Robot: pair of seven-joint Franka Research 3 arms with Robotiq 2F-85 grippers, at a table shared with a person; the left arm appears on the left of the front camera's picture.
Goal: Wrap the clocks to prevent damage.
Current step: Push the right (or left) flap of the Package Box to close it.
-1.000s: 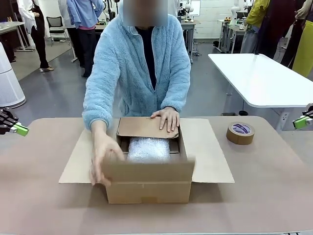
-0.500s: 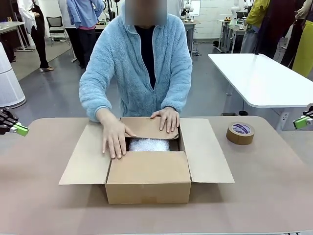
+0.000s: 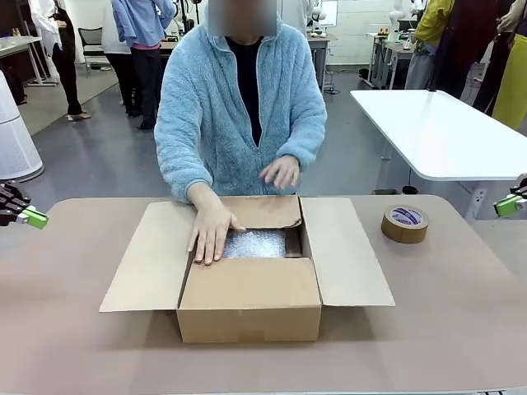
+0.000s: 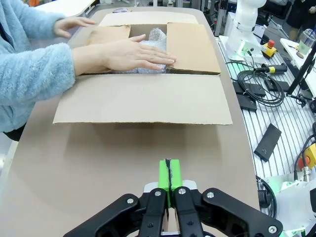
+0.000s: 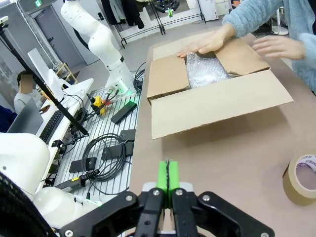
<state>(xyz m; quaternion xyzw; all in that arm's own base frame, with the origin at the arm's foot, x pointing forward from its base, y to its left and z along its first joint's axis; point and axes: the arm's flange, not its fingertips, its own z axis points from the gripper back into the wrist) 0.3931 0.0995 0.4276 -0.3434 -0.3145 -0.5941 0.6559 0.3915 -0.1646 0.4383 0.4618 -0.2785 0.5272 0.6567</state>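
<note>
1. Front view: The bubble wrap bundle [image 3: 257, 243] lies inside the open box [image 3: 247, 311] in the middle of the table [image 3: 445, 321]. A person's hand [image 3: 212, 234] lies flat on the left part of the bundle. The left gripper [image 3: 33, 218] is well apart from it at the left edge. The right gripper [image 3: 509, 206] is well apart at the right edge. A tape roll [image 3: 404, 223] sits right of the box.
2. Left wrist view: The left gripper's 2 green pads are pressed together. It holds nothing. The box is far ahead of it, with the bundle inside under the hand.
3. Right wrist view: The right gripper is closed tight too and holds nothing. The box with the bundle in it is far ahead. The tape roll is nearer.
</note>
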